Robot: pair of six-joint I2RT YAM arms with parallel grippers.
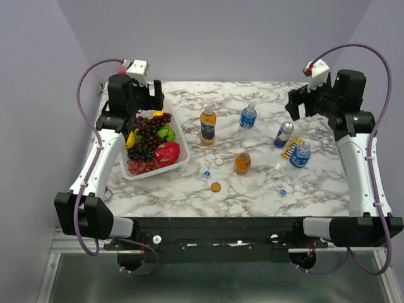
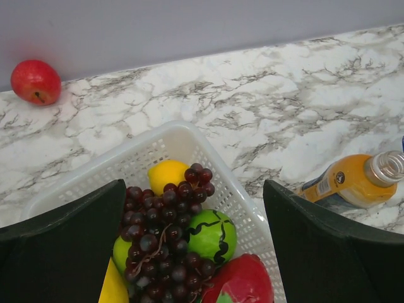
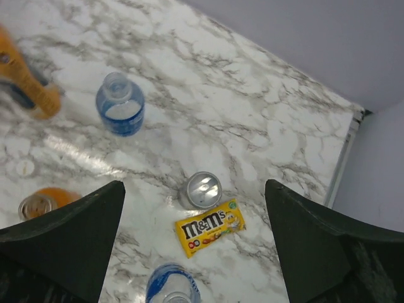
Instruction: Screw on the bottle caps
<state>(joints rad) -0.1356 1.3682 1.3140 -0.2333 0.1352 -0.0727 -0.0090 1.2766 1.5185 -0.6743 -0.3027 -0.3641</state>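
Caps (image 1: 216, 186): four loose on table (image 1: 319, 189), three at 8 o'clock of short orange bottle (image 1: 243, 163), one at 4 o'clock | likely light, slick, tiny, so you pinch each across its rim | left gripper (image 2: 194, 240) and right gripper (image 3: 194, 240) both spread, holding nothing.

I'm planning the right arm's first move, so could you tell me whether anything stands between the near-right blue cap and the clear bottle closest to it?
Nothing visible does: bare table lies between the cap and the bottle. The packet and can sit beyond the bottle, on its far-left side.
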